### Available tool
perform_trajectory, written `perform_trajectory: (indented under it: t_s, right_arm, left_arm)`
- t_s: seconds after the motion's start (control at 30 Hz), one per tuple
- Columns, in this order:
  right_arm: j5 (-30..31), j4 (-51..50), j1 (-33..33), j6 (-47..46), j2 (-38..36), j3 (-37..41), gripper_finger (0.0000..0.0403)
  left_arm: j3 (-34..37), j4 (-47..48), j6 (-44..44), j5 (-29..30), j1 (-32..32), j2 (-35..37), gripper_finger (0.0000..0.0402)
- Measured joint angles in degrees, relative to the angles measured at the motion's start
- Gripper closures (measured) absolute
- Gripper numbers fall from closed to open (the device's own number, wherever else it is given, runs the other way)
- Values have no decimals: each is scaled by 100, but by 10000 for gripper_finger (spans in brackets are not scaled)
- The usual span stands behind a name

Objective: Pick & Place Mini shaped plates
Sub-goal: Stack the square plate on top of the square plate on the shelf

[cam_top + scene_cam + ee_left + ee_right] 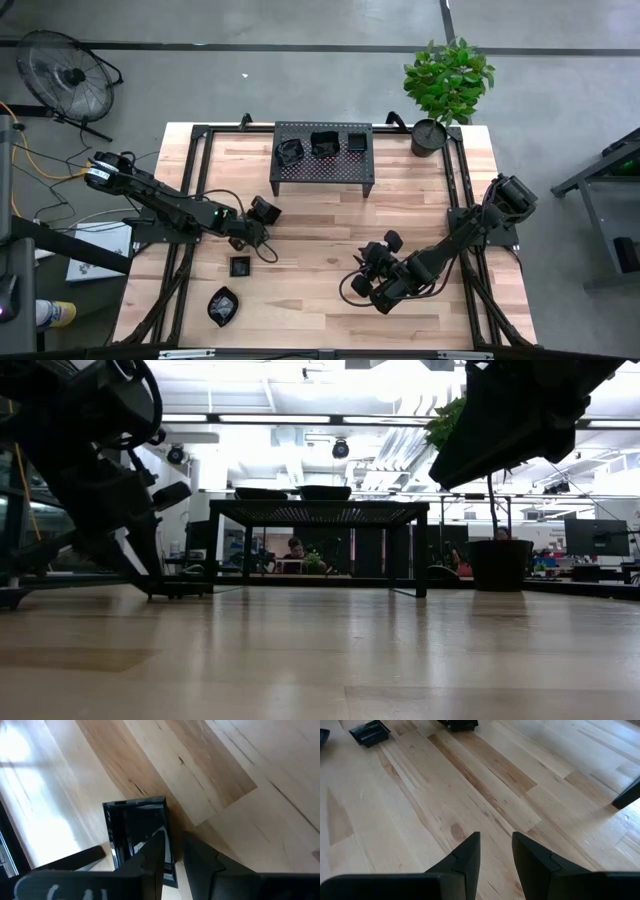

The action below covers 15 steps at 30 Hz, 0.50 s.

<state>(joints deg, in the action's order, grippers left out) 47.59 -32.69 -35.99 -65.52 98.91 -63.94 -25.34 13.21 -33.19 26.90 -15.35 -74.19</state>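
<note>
My left gripper (258, 218) is part open around the rim of a glossy black square mini plate (266, 210) left of the table's middle. Two more mini plates lie flat on the wood near the front left: a small square one (239, 266) and a wavy-edged one (223, 305). Three others sit on top of the black perforated rack (322, 172) at the far edge. My right gripper (495, 852) is open and empty, hovering over bare wood right of centre (362, 280), with the small square plate (368, 732) far ahead of it. My left gripper straddles one side rim of the square plate, not yet pinching it (167, 837). One finger (152, 852) is over the plate's hollow and the other (200, 862) is outside the rim. The fingers come slanting down from the table's left. The plate seems to rest on the wood; I cannot tell for sure.
The rack stands on legs at the far middle edge (318, 512). A black plant pot with a green plant (430, 135) sits at the far right corner. Bare wood stretches across the table's middle and near side.
</note>
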Motion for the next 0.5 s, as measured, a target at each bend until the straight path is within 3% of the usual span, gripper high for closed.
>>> perform_trajectory:
  t_s: [0.5]
  right_arm:
    - [26, -2, 0, 18, 0, -1, 295]
  left_arm:
    - [0, 28, 1, 214, 0, 0, 339]
